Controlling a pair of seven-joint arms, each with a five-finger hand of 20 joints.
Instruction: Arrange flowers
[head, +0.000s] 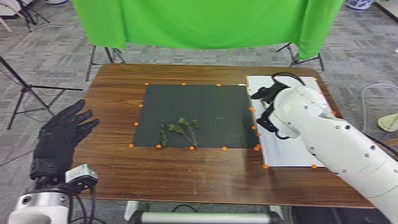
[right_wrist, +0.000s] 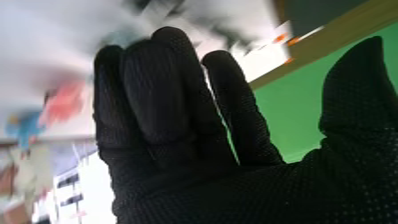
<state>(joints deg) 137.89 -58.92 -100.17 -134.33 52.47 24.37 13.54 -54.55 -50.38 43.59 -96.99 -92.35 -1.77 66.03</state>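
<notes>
And there's the right hand (head: 266, 94) in its black fabric glove, over the smooth white rectangular board (head: 286, 153) on the brown wood-grained table (head: 178, 175). In the right wrist view, that hand (right_wrist: 200, 187) is open, knitted texture plain to see: fingers mostly extended, thumb spread well away, nothing in its grasp. Behind it, smooth green cloth (right_wrist: 289, 107).

Down on the matt, dark grey rectangular mat (head: 191, 102), near its six o'clock edge, lie two green plant sprigs: a thin, nearly straight one (head: 163, 136), and beside it, towards three o'clock, a branching, leafy one (head: 181, 129). From the right hand they're at eight o'clock, well apart from it. Small orange markers (head: 192, 148) dot the mat's border.

Over at nine o'clock of the mat, the black-gloved left hand (head: 59, 136) is open too, fingers loosely straight and empty, the sprigs at its three o'clock!
</notes>
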